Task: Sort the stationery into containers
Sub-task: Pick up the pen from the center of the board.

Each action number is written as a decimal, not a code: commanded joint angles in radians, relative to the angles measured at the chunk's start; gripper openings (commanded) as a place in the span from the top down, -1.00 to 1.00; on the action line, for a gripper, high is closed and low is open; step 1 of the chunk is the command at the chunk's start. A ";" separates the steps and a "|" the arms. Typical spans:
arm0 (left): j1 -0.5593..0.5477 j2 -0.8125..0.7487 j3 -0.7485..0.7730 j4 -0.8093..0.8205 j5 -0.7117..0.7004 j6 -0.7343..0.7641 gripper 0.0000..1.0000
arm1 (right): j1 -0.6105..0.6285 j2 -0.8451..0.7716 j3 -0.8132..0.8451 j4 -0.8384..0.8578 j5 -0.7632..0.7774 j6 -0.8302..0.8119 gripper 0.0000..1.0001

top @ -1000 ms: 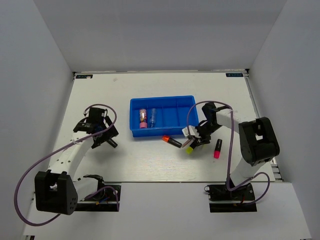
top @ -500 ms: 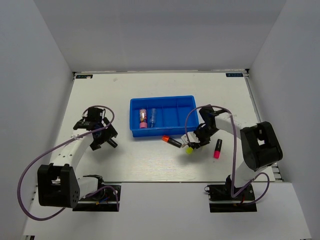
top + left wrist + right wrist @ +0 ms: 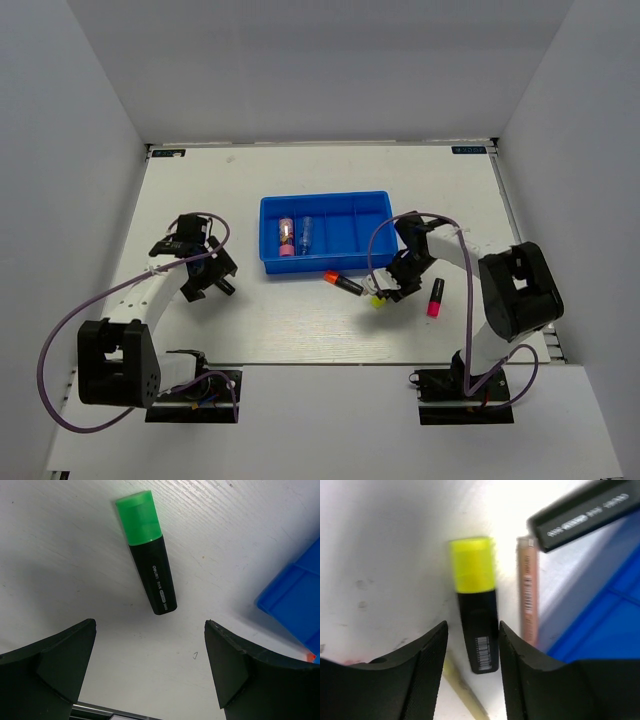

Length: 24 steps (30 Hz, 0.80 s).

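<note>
Blue tray [image 3: 325, 198]: two tubes [image 3: 286, 237] in, four markers [image 3: 343, 283] out on the counter [image 3: 280, 320]. Right fingers [image 3: 420, 680] bracket the yellow marker [image 3: 476, 605], unclosed; left fingers [image 3: 50, 670] gape empty.

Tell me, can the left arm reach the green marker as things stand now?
Probably yes. The green marker lies flat on the table just ahead of the open left pincer, with nothing between them; the tray sits off to one side.
</note>
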 commanded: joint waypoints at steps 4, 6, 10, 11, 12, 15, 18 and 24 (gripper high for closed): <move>0.007 -0.012 -0.012 0.002 0.005 -0.011 -1.00 | 0.013 0.102 -0.040 -0.229 0.121 -0.033 -0.01; 0.007 -0.012 -0.012 0.001 0.005 -0.011 -1.00 | 0.018 0.123 -0.023 -0.248 0.129 -0.024 -0.01; 0.006 -0.014 -0.012 0.001 0.000 -0.013 -1.00 | 0.022 0.128 -0.020 -0.206 0.146 0.024 -0.01; 0.006 -0.012 -0.015 0.001 0.000 -0.013 -1.00 | 0.027 0.127 -0.021 -0.199 0.149 0.047 -0.01; 0.006 -0.012 -0.015 0.002 -0.001 -0.015 -1.00 | 0.028 0.125 -0.024 -0.186 0.154 0.091 -0.01; 0.006 -0.020 -0.019 0.001 -0.001 -0.016 -1.00 | 0.044 0.111 -0.041 -0.145 0.163 0.137 0.01; 0.007 -0.020 -0.024 0.007 -0.003 -0.018 -1.00 | 0.051 0.102 -0.057 -0.116 0.166 0.200 0.14; 0.007 -0.018 -0.033 0.007 -0.007 -0.025 -0.97 | 0.067 0.104 -0.061 -0.094 0.166 0.275 0.79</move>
